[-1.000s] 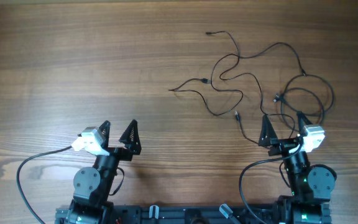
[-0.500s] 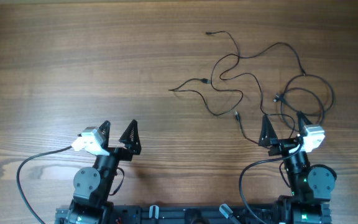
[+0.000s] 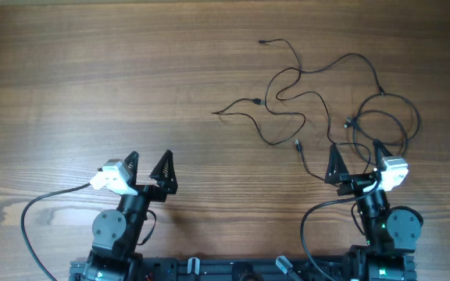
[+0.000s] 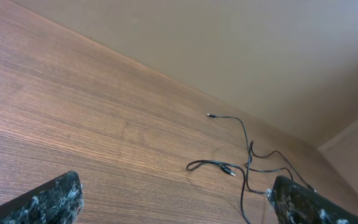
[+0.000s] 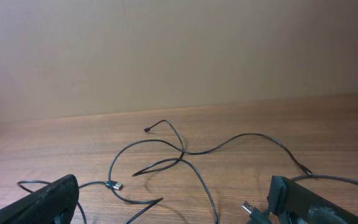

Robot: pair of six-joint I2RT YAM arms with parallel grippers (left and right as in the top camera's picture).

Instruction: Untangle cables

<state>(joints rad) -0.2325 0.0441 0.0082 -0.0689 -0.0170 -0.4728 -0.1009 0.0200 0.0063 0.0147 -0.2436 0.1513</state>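
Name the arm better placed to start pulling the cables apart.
Right. The right gripper is open at the tangle's edge, with the cables lying just ahead of it; the left gripper, also open, sits well off to the side.

The cables point(image 3: 319, 101) lie on the right half of the table point(image 3: 92, 78), their loops crossing one another, with one loose end lying farthest from the arms. The right gripper point(image 3: 356, 145) sits at the tangle's near edge, a loop just beyond its fingers. The left gripper point(image 3: 151, 154) stands well apart, to the cables' left
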